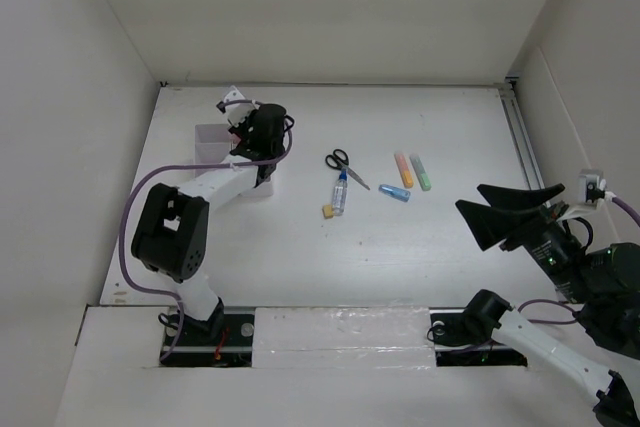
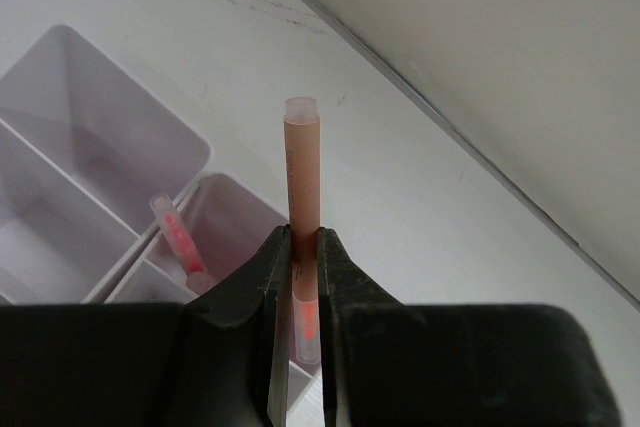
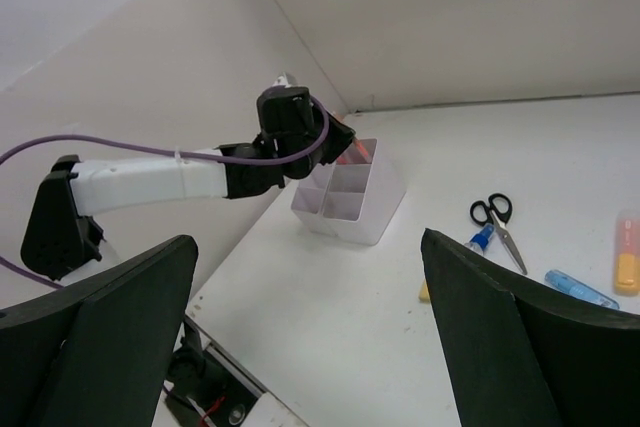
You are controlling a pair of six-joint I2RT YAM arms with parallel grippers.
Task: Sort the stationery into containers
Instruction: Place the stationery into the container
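Note:
My left gripper [image 2: 303, 252] is shut on a thin red-pink pen [image 2: 302, 177], held upright over a corner compartment of the white organizer [image 2: 196, 150]. Another red-pink pen [image 2: 177, 235] leans inside that compartment. From above, the left gripper [image 1: 252, 133] sits over the organizer [image 1: 209, 136] at the table's back left. Black-handled scissors [image 1: 344, 164], a blue-capped bottle [image 1: 340, 190], a yellow eraser [image 1: 327, 212] and orange [image 1: 404, 169], green [image 1: 421, 172] and blue markers [image 1: 394, 193] lie mid-table. My right gripper [image 1: 512, 213] hovers wide open at the right, holding nothing.
White walls enclose the table on the left, back and right. In the right wrist view the organizer [image 3: 352, 199] stands near the left wall, with the scissors [image 3: 497, 217] and bottle [image 3: 479, 240] to its right. The left arm's purple cable [image 1: 128, 217] loops near its base.

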